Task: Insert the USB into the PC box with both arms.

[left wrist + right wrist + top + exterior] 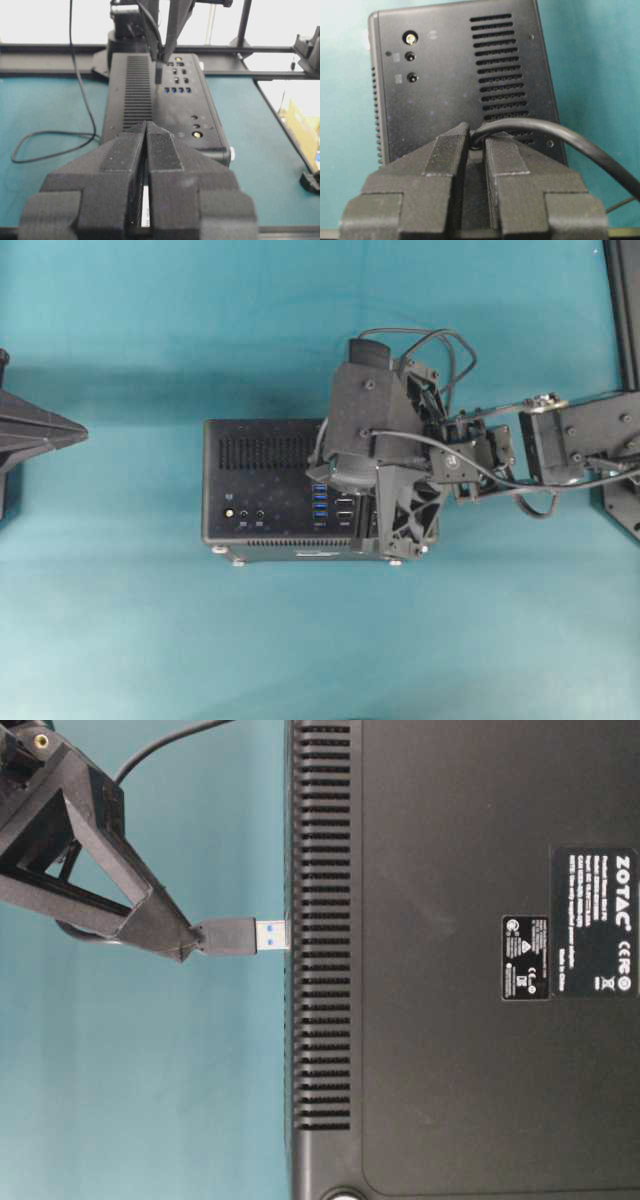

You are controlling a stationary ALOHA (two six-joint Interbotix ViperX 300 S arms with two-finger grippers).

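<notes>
The PC box (260, 490) lies with its port face up; its row of blue sockets (177, 90) shows in the left wrist view. My right gripper (476, 136) is shut on the black plug of the USB (240, 936). The plug's metal tip meets the box's face (320, 935) near the vent slots (137, 85), past the blue sockets. It does not sit fully in a socket. Its black cable (570, 140) arcs off to the right. My left gripper (146, 126) is shut on nothing, off the box's short end, and sits at the left edge (60, 433) overhead.
The slack cable (50, 135) loops on the teal table left of the box in the left wrist view. The right arm (560, 445) reaches in from the right. A black frame rail (250, 49) runs behind the box.
</notes>
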